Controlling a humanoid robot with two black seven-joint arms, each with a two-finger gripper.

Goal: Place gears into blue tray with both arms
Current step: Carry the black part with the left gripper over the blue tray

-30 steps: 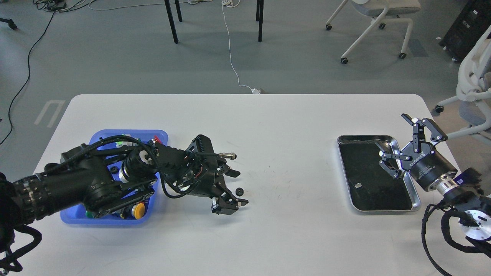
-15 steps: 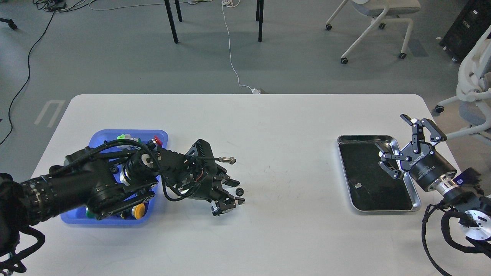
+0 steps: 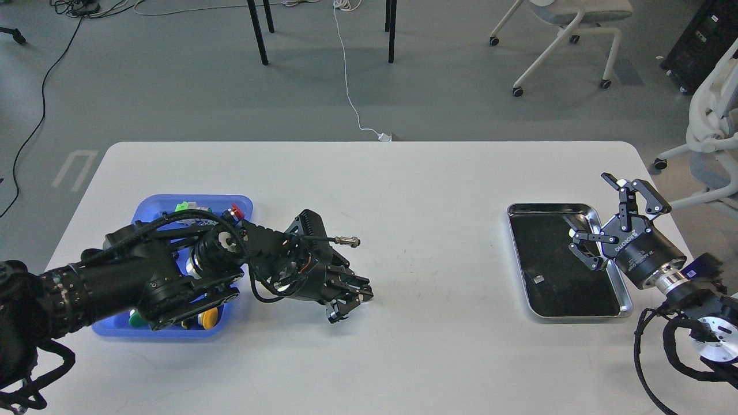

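Observation:
The blue tray (image 3: pixel 195 199) sits at the table's left, with coloured push-buttons (image 3: pixel 209 317) in it, and my left arm lies across most of it. My left gripper (image 3: pixel 356 294) rests low on the table just right of the tray. Its fingers are drawn together where a small black gear lay. That gear is now hidden between them. My right gripper (image 3: pixel 595 218) hangs open over the right edge of the silver tray (image 3: pixel 553 276), with nothing between its fingers.
A silver plug (image 3: pixel 348 241) on a cable juts out from my left wrist. The silver tray's black lining holds only a small pale scrap (image 3: pixel 538 279). Chairs and cables stand on the floor beyond the table's far edge.
My left gripper has dropped onto the gear and its fingers have shut around it, so the gear no longer shows. The right arm has barely moved.

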